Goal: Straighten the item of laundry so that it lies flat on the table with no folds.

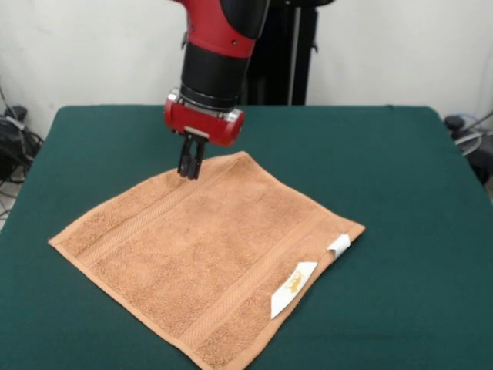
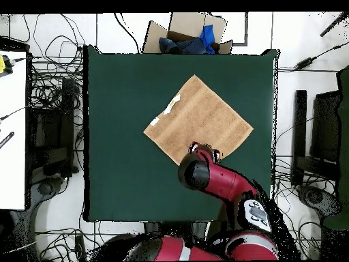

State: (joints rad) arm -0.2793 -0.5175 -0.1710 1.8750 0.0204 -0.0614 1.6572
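The item of laundry, a peach-orange towel (image 1: 208, 254) (image 2: 201, 116), lies spread out like a diamond on the green table (image 1: 385, 154) (image 2: 123, 136). It looks flat, with woven bands showing. Two white tags (image 1: 293, 287) stick out from its near-right edge in the front view. My gripper (image 1: 189, 174) points straight down at the towel's far edge, near the far corner. Its fingers are shut together and their tips hover clear of the cloth. The edge there is not lifted. In the overhead view the arm (image 2: 204, 174) hides the gripper.
A cardboard box (image 2: 187, 34) holding blue cloth stands just off the table's far side in the overhead view. Cables and equipment lie on the floor around the table. Green cloth shows on all sides of the towel.
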